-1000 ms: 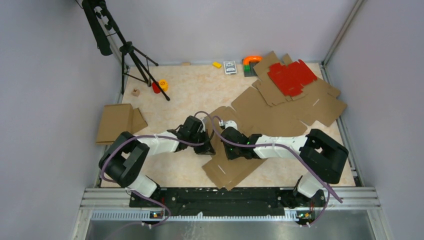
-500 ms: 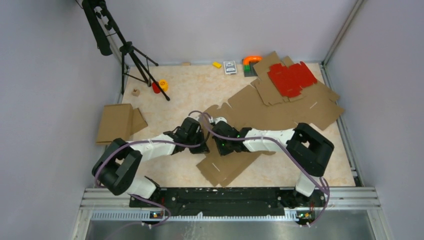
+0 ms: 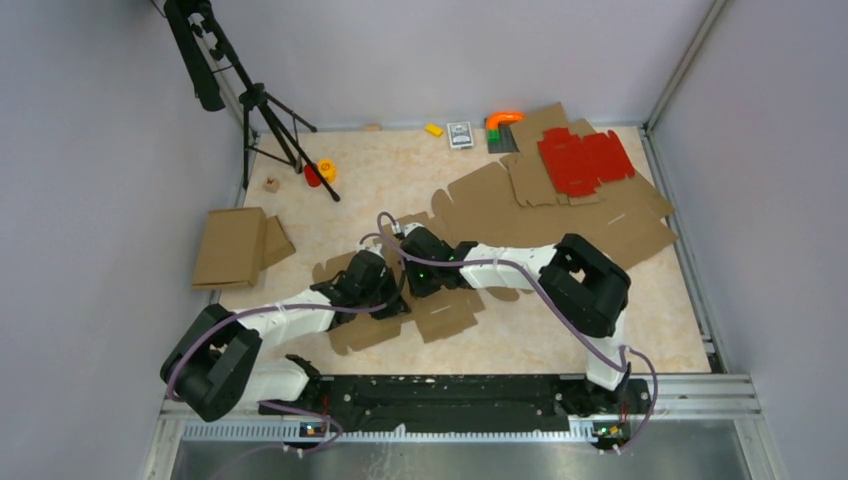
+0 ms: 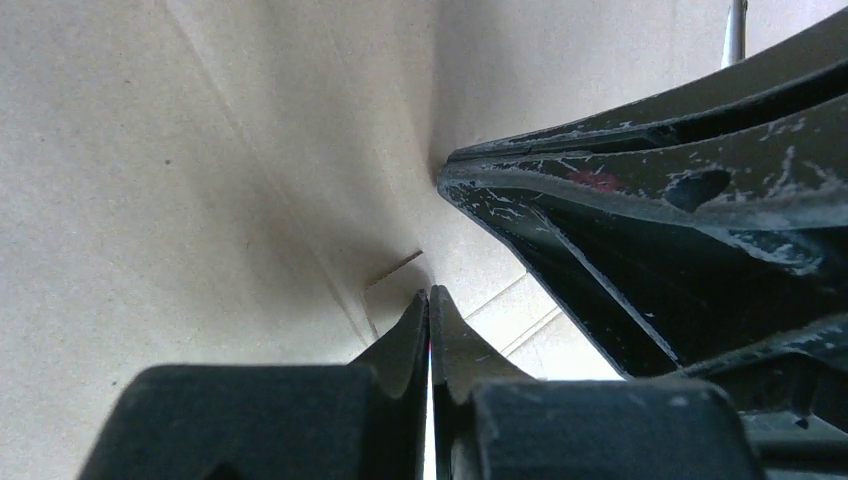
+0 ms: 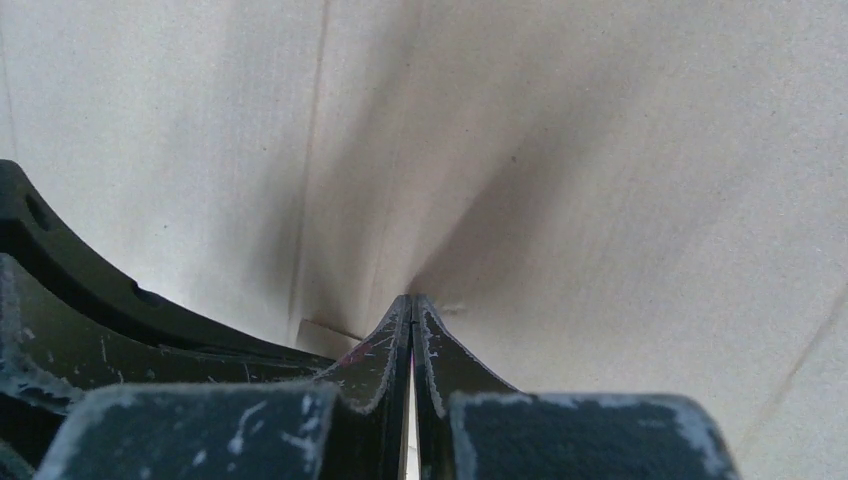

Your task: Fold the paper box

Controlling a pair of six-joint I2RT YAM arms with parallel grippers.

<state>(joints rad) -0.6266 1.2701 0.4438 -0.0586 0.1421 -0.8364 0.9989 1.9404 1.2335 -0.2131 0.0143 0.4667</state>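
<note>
The paper box (image 3: 445,316) is a flat brown die-cut piece lying near the table's front centre, partly under both grippers. My left gripper (image 3: 392,300) is shut, its tips pressed down on the cardboard (image 4: 200,200). My right gripper (image 3: 408,288) is shut too, tip to tip with the left one on the same sheet (image 5: 620,180). In the left wrist view my left gripper (image 4: 429,296) touches the card beside a cut slot, with the right gripper's fingers (image 4: 650,210) close at the right. In the right wrist view my right gripper (image 5: 411,300) rests beside a crease.
A pile of brown cardboard sheets (image 3: 570,215) lies at the back right with a red die-cut sheet (image 3: 583,160) on it. A folded cardboard piece (image 3: 235,245) lies at the left. A tripod (image 3: 262,105) stands at the back left. Small objects (image 3: 459,134) sit along the back edge.
Both grippers have moved left and stayed shut together. The paper box has slid left with them. The cardboard pile at the back right has shifted a little left.
</note>
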